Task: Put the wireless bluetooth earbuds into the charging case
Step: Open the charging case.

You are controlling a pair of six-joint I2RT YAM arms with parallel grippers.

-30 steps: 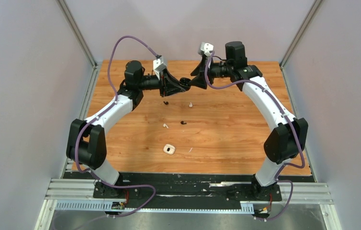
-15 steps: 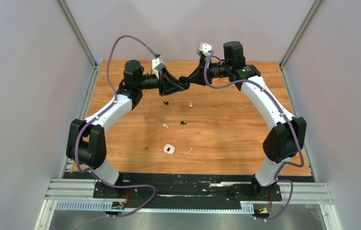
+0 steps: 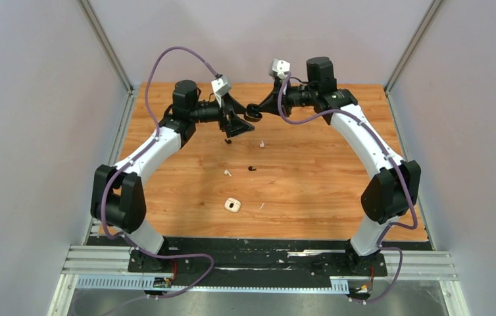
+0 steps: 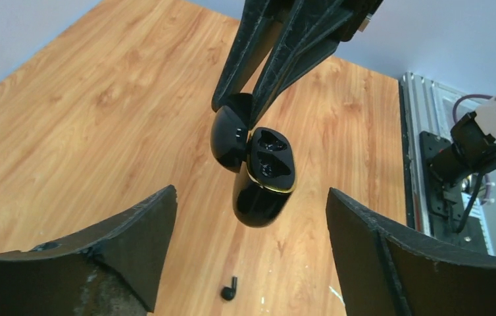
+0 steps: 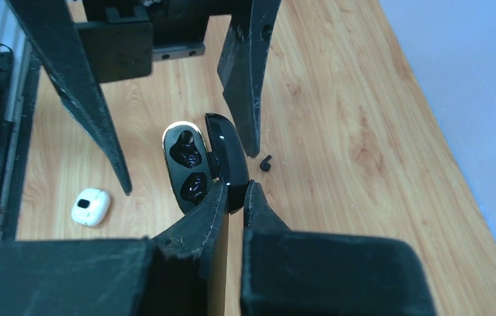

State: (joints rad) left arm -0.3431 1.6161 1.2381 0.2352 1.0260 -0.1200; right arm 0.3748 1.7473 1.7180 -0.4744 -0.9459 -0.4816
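From above, the right claw holds a black case in the air over the middle of the table's far edge. The left claw faces it, just beside. Two black buds and two white buds lie scattered about the table's middle, too small to tell which way they point. A white case sits nearer the near edge.

From the left wrist, the left claw's fingers are spread wide with nothing between them. The black case hangs lengthwise downward, lid swung open, its two sockets facing this camera. A black bud lies on the wood below, stem up-right in the picture.

From the right wrist, the right claw's fingers are pinched on the lid's edge. The case's long axis runs away from the camera, sockets in view left of the lid.
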